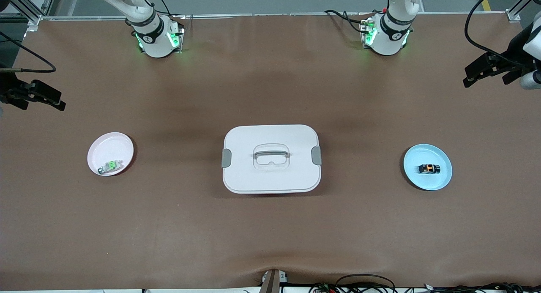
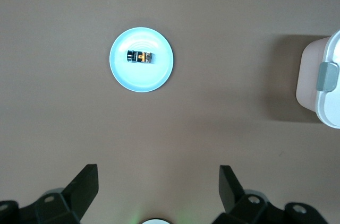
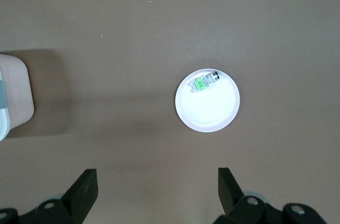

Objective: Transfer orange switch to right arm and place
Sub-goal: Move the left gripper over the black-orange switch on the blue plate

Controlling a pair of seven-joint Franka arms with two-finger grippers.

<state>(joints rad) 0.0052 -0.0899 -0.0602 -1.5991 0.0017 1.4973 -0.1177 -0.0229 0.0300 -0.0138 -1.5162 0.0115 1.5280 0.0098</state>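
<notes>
My front camera looks down from high across the table point(image 1: 270, 242) toward both bases, while each wrist camera stares straight down from well up, the left sharing the blue plate point(image 2: 142, 72) and box point(image 2: 325, 83) with it, the right the pink plate point(image 3: 210, 110).

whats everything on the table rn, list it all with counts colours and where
orange switch: 1, black with orange middle, on the blue plate
blue plate: 1, light blue, toward the left arm's end of the table
green switch: 1, pale clear with green middle, on the pink plate near its rim
pink plate: 1, pale pink, toward the right arm's end
lidded box: 1, white with grey side clips and a handle, mid-table between the plates
table: 1, brown
left gripper: 1, black, open, up over bare table beside the blue plate, waiting
right gripper: 1, black, open, up over bare table beside the pink plate, waiting
</notes>
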